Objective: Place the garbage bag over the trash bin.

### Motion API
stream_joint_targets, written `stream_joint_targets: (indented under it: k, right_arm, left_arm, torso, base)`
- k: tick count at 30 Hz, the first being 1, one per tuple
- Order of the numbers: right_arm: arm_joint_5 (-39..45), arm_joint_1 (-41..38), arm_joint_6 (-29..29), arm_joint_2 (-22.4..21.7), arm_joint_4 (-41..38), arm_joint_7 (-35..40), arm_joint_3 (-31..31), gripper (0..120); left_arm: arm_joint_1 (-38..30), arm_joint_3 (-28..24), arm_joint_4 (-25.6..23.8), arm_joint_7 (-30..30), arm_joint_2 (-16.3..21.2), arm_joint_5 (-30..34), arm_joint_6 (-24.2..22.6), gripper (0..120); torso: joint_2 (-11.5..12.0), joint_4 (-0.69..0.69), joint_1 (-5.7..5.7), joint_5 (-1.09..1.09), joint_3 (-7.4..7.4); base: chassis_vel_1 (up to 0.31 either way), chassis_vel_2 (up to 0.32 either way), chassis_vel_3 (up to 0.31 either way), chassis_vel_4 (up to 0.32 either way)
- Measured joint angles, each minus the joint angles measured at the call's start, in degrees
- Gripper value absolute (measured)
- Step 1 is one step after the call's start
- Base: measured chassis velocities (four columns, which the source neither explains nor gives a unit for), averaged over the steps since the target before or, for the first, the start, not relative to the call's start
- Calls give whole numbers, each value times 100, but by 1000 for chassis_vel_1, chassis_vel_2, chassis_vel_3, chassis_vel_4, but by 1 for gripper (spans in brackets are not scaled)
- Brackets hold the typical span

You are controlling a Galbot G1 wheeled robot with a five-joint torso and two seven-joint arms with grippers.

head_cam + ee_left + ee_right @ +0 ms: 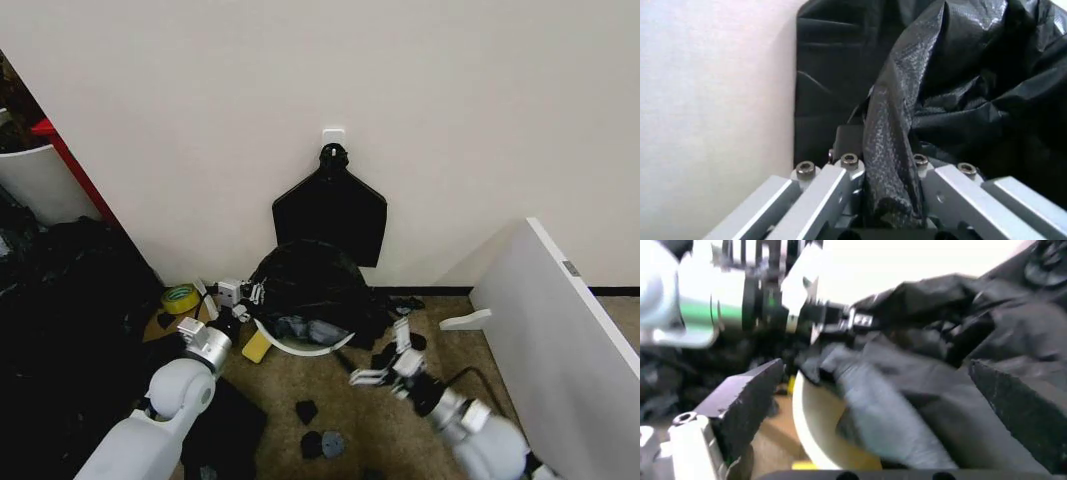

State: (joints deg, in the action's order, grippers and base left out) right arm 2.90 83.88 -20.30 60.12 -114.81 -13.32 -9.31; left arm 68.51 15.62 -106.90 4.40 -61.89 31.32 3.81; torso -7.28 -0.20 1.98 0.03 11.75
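Pulling the big crinkly black plastic garbage bag (305,275) over the round white plastic trash bin (300,348), left gripper (243,293) at 9 o'clock pinches bag, right gripper (385,362) at 3 o'clock is wide & empty; next, I think, needs tugging round the rim.

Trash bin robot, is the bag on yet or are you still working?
Partly on. The garbage bag already drapes over the far side of the trash bin. The left claw is pinching a fold of bag. The right claw is open near the rim. The near rim is bare, so it needs covering.
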Motion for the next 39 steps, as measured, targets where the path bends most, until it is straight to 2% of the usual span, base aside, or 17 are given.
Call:
stream_joint_targets:
  k: [5, 7, 12, 13, 20, 21, 25, 27, 29, 33, 34, 39]
  right_arm:
    - [-580, 17, 375, 49, -16, 473, 71, 79]
    - [-638, 25, 452, 50, -19, 564, 70, 75]
    - [-806, 49, 763, 56, -82, 727, 67, 54]
    - [-806, 49, 763, 56, -82, 727, 67, 54]
    - [-919, 52, 910, 61, -84, 777, 81, 23]
    - [-919, 52, 910, 61, -84, 777, 81, 23]
    - [-930, 54, 843, 55, -98, 776, 86, 8]
    - [-930, 53, 758, 47, -86, 751, 81, 0]
    - [-924, 50, 657, 36, -47, 686, 69, 0]
    - [-723, 14, -10, 29, 181, 142, -1, 0]
    - [-723, 14, -10, 29, 181, 142, -1, 0]
    - [-222, -33, -1104, 63, 571, -1037, -70, 0]
  left_arm:
    - [94, -8, -62, -3, -5, -67, -1, 4]
    - [104, -12, -77, -2, -9, -73, 0, 4]
    - [105, -46, -113, 1, -26, -81, 0, 4]
    - [105, -46, -113, 1, -26, -81, 0, 4]
    - [131, -38, -186, -13, -12, -83, -10, 4]
    - [131, -38, -186, -13, -12, -83, -10, 4]
    - [138, -8, -197, -27, -6, -81, -15, 4]
    - [139, 1, -206, -36, -6, -73, -24, 4]
    - [139, 6, -212, -50, -6, -62, -34, 4]
    - [140, 18, -271, -99, -5, 43, -102, 4]
    - [140, 18, -271, -99, -5, 43, -102, 4]
    - [147, 38, -417, -198, 4, 320, -277, 4]
  torso:
    - [0, 2, 0, 0, 0]
    - [0, 2, 0, 1, 0]
    - [0, 1, 0, 1, 0]
    - [0, 1, 0, 1, 0]
    - [0, 1, 1, 1, 0]
    - [0, 1, 1, 1, 0]
    - [0, 1, 1, 1, 0]
    - [0, 1, 1, 1, 0]
    - [0, 1, 1, 1, 0]
    - [0, 1, 1, 1, 0]
    - [0, 1, 1, 1, 0]
    - [0, 1, 1, 1, 0]
  base:
    - [0, 0, 0, 0]
    - [0, 0, 0, 0]
    - [0, 0, 0, 0]
    - [0, 0, 0, 0]
    - [0, 0, 0, 0]
    - [0, 0, 0, 0]
    - [0, 0, 0, 0]
    - [0, 0, 0, 0]
    - [0, 0, 0, 0]
    - [0, 0, 0, 0]
    - [0, 0, 0, 0]
    - [0, 0, 0, 0]
